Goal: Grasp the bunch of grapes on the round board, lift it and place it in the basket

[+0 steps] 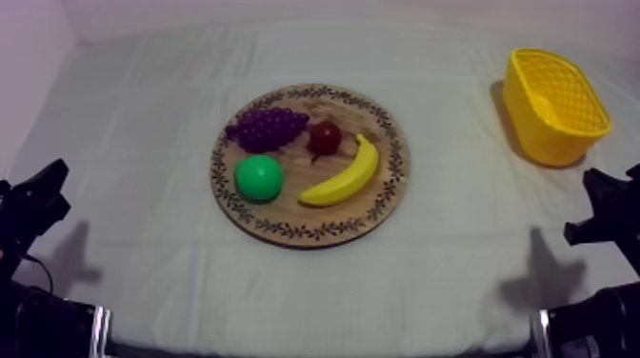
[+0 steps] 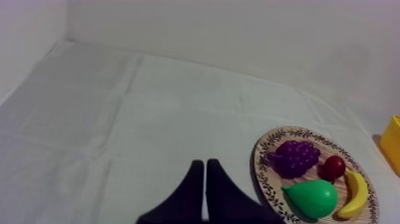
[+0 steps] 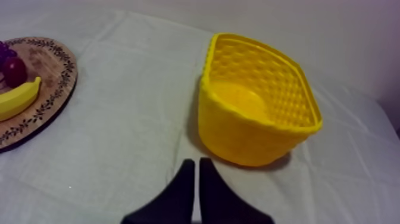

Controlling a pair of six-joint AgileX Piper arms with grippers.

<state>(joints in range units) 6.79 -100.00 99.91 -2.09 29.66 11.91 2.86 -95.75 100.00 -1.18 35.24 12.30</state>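
Bunch of grapes (image 1: 270,128) lies on the wooden board (image 1: 314,231), on its far part toward the left arm's side, well apart from both grippers. Around it on the board: small red fruit (image 1: 325,138) just beside it on the basket side, contact not resolvable; pear (image 1: 258,177) just in front of it; banana (image 1: 345,175) curved along the part of the board nearest the basket, past the red fruit. Yellow basket (image 1: 538,138) stands on the cloth (image 1: 143,143) at the far right-arm side, well apart from the board, cloth between them. Left gripper (image 2: 205,164): fingers lying together as a narrow wedge, nothing held, over cloth near the board's rim. Right gripper (image 3: 194,162): same narrow wedge, nothing held, over cloth in front of the basket. Right wrist view cuts off the board; grapes there are a purple sliver, banana partly cut. Left wrist view catches the basket as a cut-off yellow corner.
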